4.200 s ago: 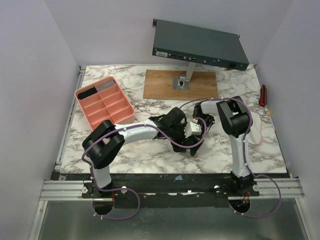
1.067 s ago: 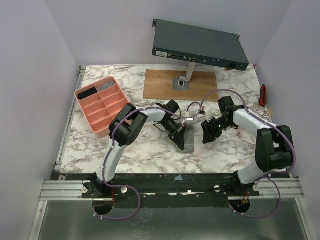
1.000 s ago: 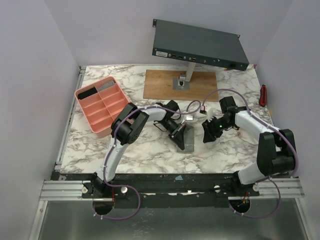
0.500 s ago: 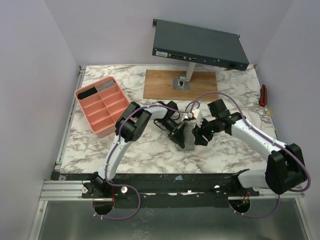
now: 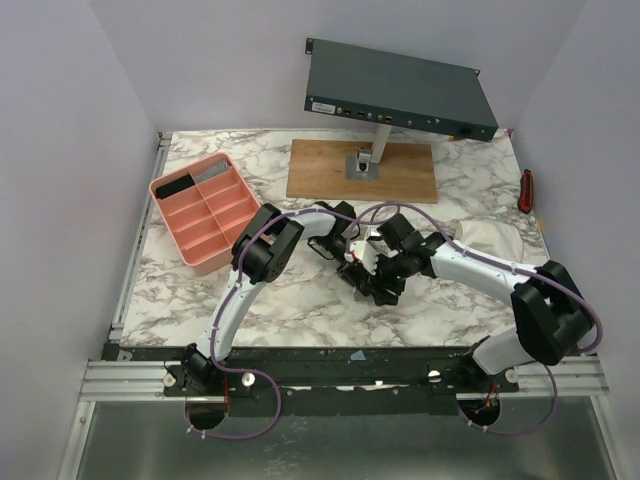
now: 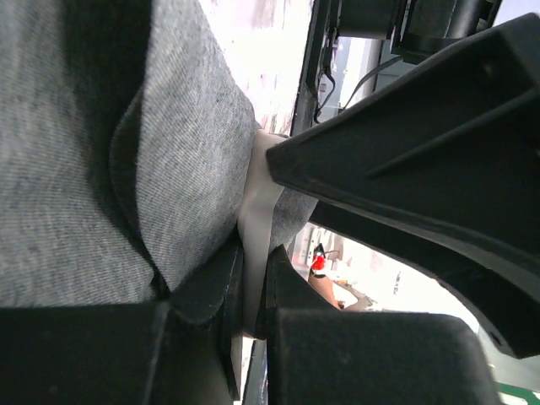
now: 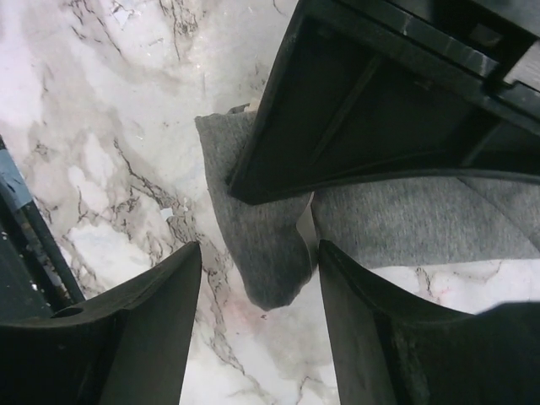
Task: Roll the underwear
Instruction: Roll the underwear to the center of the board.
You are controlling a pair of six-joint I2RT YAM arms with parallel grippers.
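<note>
The underwear (image 7: 261, 245) is grey with a white waistband (image 6: 257, 194) and lies bunched on the marble table (image 5: 300, 310) at its middle. My left gripper (image 6: 251, 287) is shut on it, the white band pinched between its black fingers. In the top view the left gripper (image 5: 352, 268) meets my right gripper (image 5: 381, 285) over the cloth, which is mostly hidden there. My right gripper (image 7: 253, 253) is open just above the table, and the rounded end of the underwear lies between its fingers without touching them. The left gripper (image 7: 354, 110) shows as a black block over the cloth.
A pink compartment tray (image 5: 208, 210) sits at the back left. A wooden board (image 5: 362, 170) carries a stand with a dark flat device (image 5: 400, 90). A cream cloth (image 5: 490, 240) lies at the right, and a red-handled tool (image 5: 526, 190) near the right edge.
My right arm has swung left from beside the underwear to its end, its jaws now standing around the cloth. The left gripper has closed on the cloth and kept its hold.
</note>
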